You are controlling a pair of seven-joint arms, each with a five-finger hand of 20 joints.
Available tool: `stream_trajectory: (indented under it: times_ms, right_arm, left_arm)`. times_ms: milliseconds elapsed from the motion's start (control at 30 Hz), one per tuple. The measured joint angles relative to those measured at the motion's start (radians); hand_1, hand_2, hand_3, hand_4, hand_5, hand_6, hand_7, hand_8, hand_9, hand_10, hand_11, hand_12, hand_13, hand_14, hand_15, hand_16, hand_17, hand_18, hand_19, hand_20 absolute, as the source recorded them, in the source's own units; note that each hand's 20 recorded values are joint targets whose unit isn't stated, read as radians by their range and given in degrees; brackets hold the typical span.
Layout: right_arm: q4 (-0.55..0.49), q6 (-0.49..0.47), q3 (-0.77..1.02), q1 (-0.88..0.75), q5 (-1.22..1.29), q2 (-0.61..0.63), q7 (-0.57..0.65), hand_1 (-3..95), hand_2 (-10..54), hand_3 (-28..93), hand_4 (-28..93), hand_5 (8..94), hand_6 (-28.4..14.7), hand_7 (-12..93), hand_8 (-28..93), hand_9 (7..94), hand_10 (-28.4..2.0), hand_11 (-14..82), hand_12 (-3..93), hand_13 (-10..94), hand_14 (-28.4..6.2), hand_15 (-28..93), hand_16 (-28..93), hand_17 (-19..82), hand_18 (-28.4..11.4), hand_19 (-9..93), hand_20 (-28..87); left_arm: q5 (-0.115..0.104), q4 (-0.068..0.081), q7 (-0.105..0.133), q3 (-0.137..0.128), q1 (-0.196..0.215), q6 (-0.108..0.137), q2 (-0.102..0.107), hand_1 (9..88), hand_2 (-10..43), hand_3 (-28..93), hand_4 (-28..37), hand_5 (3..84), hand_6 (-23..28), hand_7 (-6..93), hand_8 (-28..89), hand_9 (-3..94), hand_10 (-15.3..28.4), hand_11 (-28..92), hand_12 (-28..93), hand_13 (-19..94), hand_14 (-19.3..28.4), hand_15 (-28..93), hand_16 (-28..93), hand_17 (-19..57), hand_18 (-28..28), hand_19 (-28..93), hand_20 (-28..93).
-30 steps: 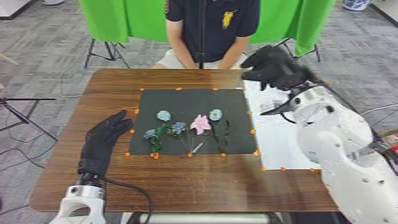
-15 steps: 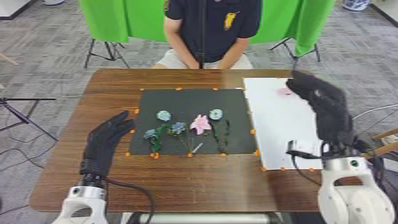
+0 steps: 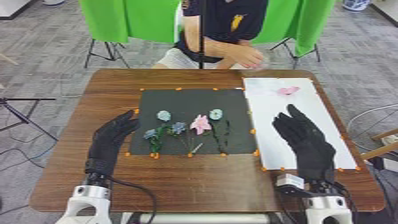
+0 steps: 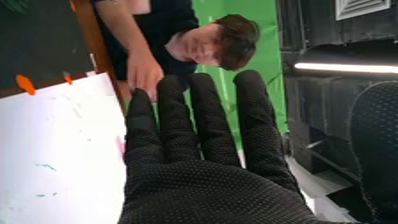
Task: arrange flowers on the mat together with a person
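Building the picture on the dark mat seems the step in hand; a pink bloom [image 3: 289, 90] lies near the white mat's twelve o'clock. The other flowers [image 3: 201, 124] are laid on the dark mat [image 3: 187, 98]. The right hand [image 3: 309, 145], toward the bloom's six o'clock, and the left hand [image 3: 108, 139] are held open, fingers extended. Next, the pink bloom is probably to be moved onto the dark mat.

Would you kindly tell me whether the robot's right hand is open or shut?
Open: the right hand shows straight fingers with gaps between them in the right wrist view, and holds nothing.
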Motion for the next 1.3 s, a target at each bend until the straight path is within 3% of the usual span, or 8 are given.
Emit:
stream_trajectory:
  times_ms: [967, 1300]
  right_arm:
    - [-0.001, 0.057, -0.002, 0.008, 0.013, 0.008, -0.019, 11.7, 1.8, 81, -21, 44.5, 0.8, 12, -10, 41.4, -14.2, 4.4, 10.6, 35, -13.0, 10, 16, 22, -11.3, 1, 30]
    - [-0.002, 0.062, -0.003, 0.008, 0.002, 0.008, -0.019, 13.2, -0.8, 81, -20, 45.0, 0.6, 13, -10, 42.7, -14.2, 4.8, 10.8, 36, -12.9, 11, 16, 22, -11.4, 1, 30]
  left_arm:
    - [-0.013, 0.008, 0.018, 0.004, -0.008, 0.002, 0.024, 23.6, 1.9, 65, -21.8, 47.0, 4.9, 10.8, -6, 47.6, 13.9, 16, 13, 38, 17.0, 11, 2, 5.0, 12.2, 8, 16]
    - [-0.018, 0.008, 0.024, 0.004, -0.007, 0.008, 0.026, 23.6, 2.1, 64, -21.6, 47.0, 5.0, 10.6, -6, 47.6, 13.9, 16, 13, 38, 17.0, 11, 2, 5.0, 12.2, 8, 16]
